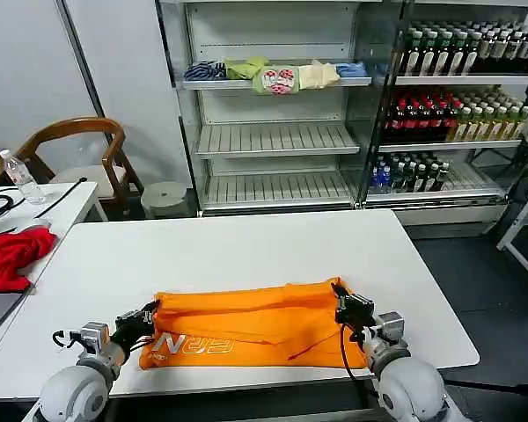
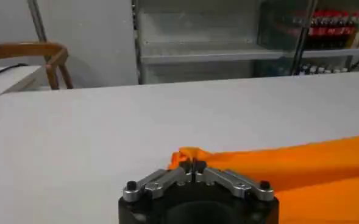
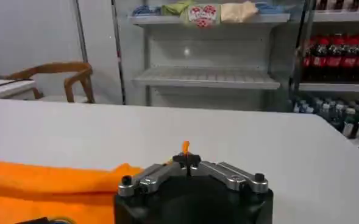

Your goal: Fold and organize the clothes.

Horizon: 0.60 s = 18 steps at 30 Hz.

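The clothes, one bright orange T-shirt [image 1: 255, 330] with pale lettering, lie folded into a wide band near the front edge of the white table [image 1: 246, 251]. My left gripper [image 1: 149, 315] is shut on the shirt's left end, where a fold of orange cloth [image 2: 191, 155] bunches at the closed fingertips. At the shirt's right end my right gripper [image 1: 341, 303] is shut too, with a small tip of orange fabric [image 3: 185, 147] sticking up between its pads. In the right wrist view the rest of the shirt [image 3: 51, 182] trails off to one side.
A red cloth [image 1: 9, 255] lies on a second table at the left, with a water bottle [image 1: 19, 176] and cables. A wooden chair [image 1: 79, 158] stands behind. Shelves [image 1: 277, 132] at the back hold small garments, next to a drinks cooler [image 1: 462, 97]. Bare tabletop stretches beyond the shirt.
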Each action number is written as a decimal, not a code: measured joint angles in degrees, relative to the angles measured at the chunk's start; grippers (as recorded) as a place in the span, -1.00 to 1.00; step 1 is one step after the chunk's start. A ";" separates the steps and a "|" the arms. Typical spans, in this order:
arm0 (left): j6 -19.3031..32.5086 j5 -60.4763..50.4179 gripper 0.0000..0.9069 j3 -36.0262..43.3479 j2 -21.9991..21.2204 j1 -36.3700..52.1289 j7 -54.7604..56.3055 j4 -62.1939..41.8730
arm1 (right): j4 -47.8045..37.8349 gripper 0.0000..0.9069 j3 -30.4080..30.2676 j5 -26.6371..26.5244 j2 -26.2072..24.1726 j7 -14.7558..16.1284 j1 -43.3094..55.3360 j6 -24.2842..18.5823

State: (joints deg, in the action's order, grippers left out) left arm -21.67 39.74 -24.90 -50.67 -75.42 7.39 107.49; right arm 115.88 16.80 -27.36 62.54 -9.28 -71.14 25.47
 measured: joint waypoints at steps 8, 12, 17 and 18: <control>-0.57 -0.29 1.00 -0.20 -0.01 -0.89 -0.10 0.31 | 1.78 1.00 0.75 0.87 0.06 0.16 -3.54 0.21; -1.35 -0.76 1.00 -0.68 -0.17 -1.69 0.05 0.99 | 2.63 1.00 1.39 1.85 -0.06 0.08 -5.27 0.70; -1.64 -0.60 1.00 -1.78 0.08 -2.79 1.05 2.44 | 3.77 1.00 2.93 3.91 -0.55 0.61 -7.51 0.76; -1.75 -0.50 1.00 -1.97 0.16 -3.04 1.41 2.86 | 3.95 1.00 3.29 4.38 -0.55 0.70 -7.91 0.72</control>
State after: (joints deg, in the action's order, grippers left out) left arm -23.42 39.24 -26.87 -50.51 -78.46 8.80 110.36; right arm 119.83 20.09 -22.99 61.99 -8.58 -79.05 26.19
